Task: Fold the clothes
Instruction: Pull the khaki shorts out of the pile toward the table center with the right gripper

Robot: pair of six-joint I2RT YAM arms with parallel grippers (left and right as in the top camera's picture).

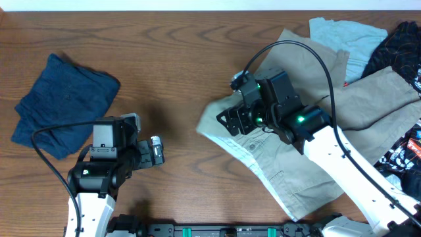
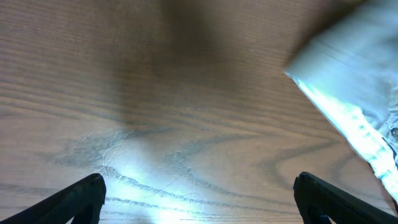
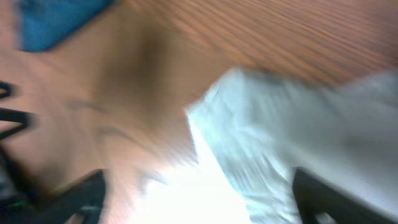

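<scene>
Large khaki-beige shorts (image 1: 309,125) lie spread over the right half of the table, pale waistband edge at the left. They also show in the left wrist view (image 2: 360,93) and, blurred, in the right wrist view (image 3: 298,137). My right gripper (image 1: 227,122) hangs open over the shorts' left edge, its fingers apart (image 3: 199,199) with nothing between them. My left gripper (image 1: 154,151) is open and empty over bare wood (image 2: 198,199), left of the shorts. A folded navy garment (image 1: 62,102) lies at the far left.
A light-blue piece (image 1: 345,36) and a black printed piece (image 1: 401,39) lie at the back right. A red and black printed piece (image 1: 408,151) lies at the right edge. The wooden table (image 1: 171,59) shows between the navy garment and the shorts.
</scene>
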